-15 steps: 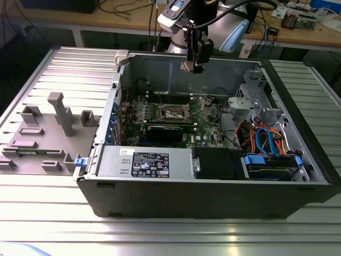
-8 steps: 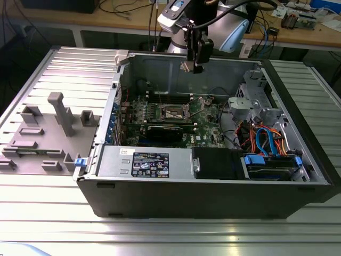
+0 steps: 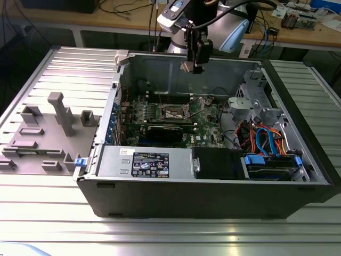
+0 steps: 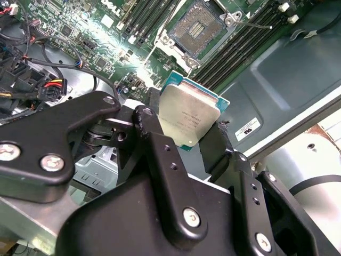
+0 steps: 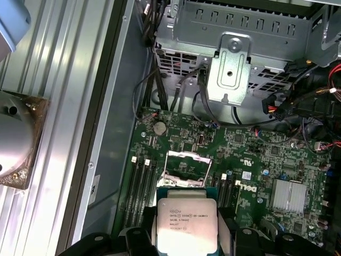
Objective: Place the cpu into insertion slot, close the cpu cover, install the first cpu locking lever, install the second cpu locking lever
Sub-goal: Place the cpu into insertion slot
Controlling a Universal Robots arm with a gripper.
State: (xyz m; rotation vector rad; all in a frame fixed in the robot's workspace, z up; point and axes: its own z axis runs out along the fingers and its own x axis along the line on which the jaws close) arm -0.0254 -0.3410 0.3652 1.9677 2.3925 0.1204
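As my fingers [image 4: 151, 130] are pinching the cpu [image 4: 187, 118] by two opposite edges, I am holding it above the board [image 4: 90, 42], well apart from the slot [image 4: 198, 28]. I am judging it light, stiff and fragile, so the edges are the safest hold.

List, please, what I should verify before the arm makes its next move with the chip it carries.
1. Grip: the tool is shut on the flat square silver-topped cpu at opposite edges: ok.
2. The dark square silver-rimmed insertion slot is bare, no chip inside: ok.
3. Cpu seated in the slot: not ok; it is held above the green circuit board, apart from the slot.
4. The thin silver hinged cpu cover frame fully raised: ok.
5. Chip's corners matched to the slot: cannot tell.
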